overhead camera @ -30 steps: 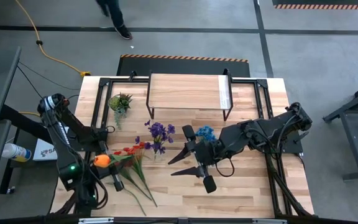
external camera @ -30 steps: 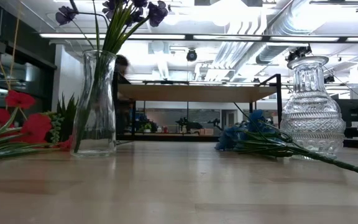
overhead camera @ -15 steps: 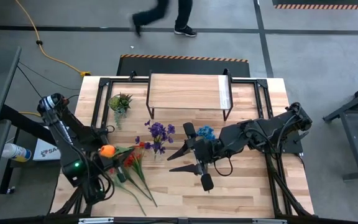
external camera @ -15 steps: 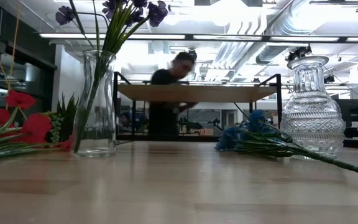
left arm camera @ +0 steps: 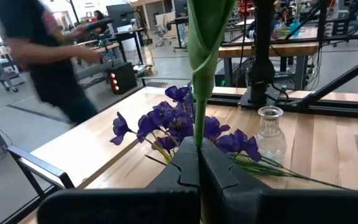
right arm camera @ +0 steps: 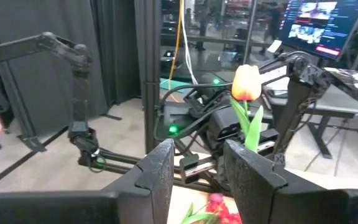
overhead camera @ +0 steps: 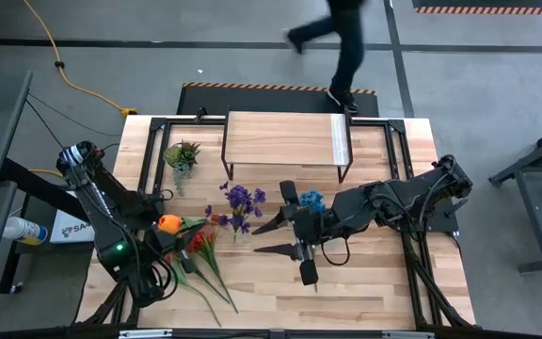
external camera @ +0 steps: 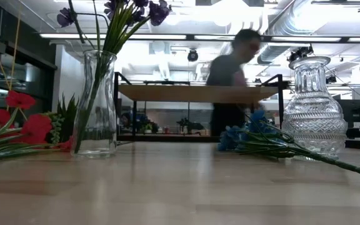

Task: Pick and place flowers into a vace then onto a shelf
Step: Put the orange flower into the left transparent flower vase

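1. The left arm reaches in from the table's left edge, its elbow folded toward the front-left corner.
2. The left gripper [left arm camera: 199, 165] is over the front-left part of the table, its fingers pressed together on a green flower stem [left arm camera: 201, 81] that stands upright between them.
3. The right arm stretches from the right edge toward the table's middle, held high.
4. The right gripper [overhead camera: 269, 238] points toward the left arm, its two fingers [right arm camera: 157, 171] parted with nothing between them.
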